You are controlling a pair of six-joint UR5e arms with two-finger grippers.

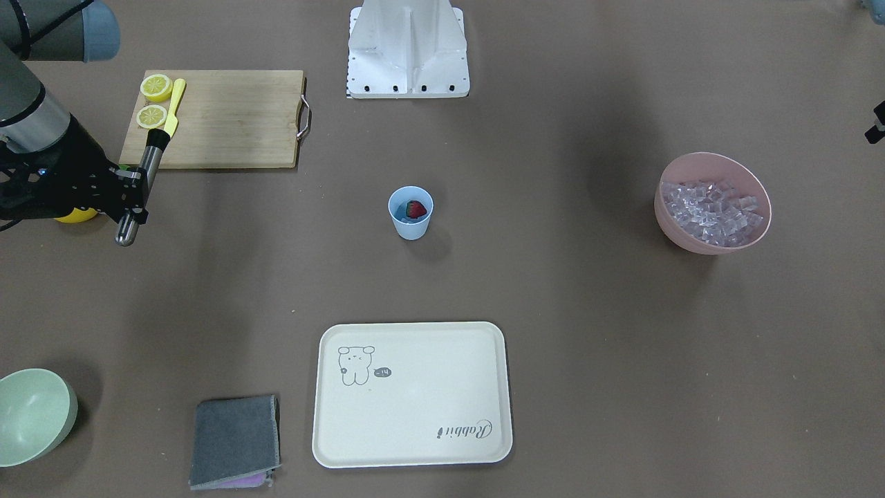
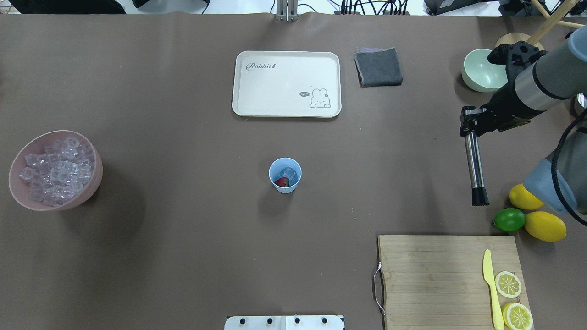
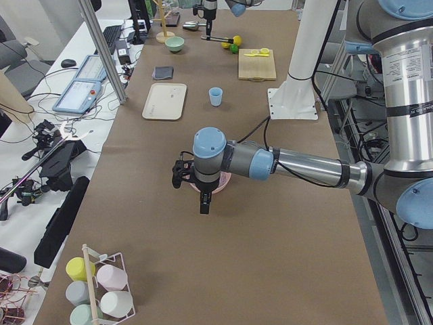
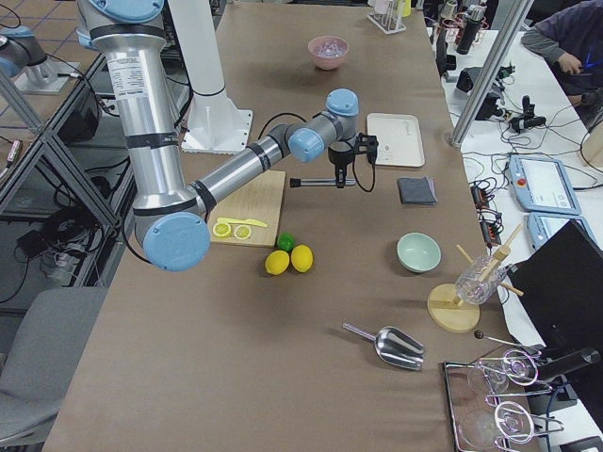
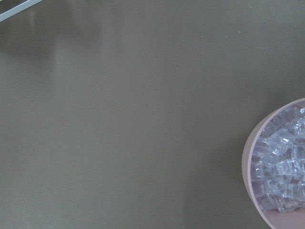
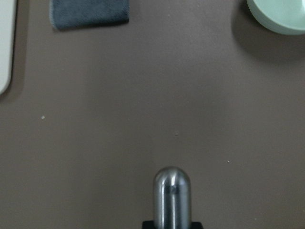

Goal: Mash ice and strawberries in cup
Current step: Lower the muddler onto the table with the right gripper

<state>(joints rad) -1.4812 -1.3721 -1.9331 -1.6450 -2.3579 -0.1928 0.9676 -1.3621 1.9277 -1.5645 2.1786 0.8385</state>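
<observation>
Clamped on a level-lying muddler (image 2: 474, 165), the right end effector (image 2: 468, 123) hung well apart from the cup (image 2: 285, 175), which stood to its left.

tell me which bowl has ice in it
The pink bowl on the robot's left side, heaped with ice. The green bowl, beyond the muddler in the right jaws, is empty.

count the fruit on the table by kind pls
whole yellow lemons: 2
cut yellow lemon pieces, flesh up: 2
round green lime: 1
small red strawberry in the light-blue plastic cup: 1
total: 6
</observation>
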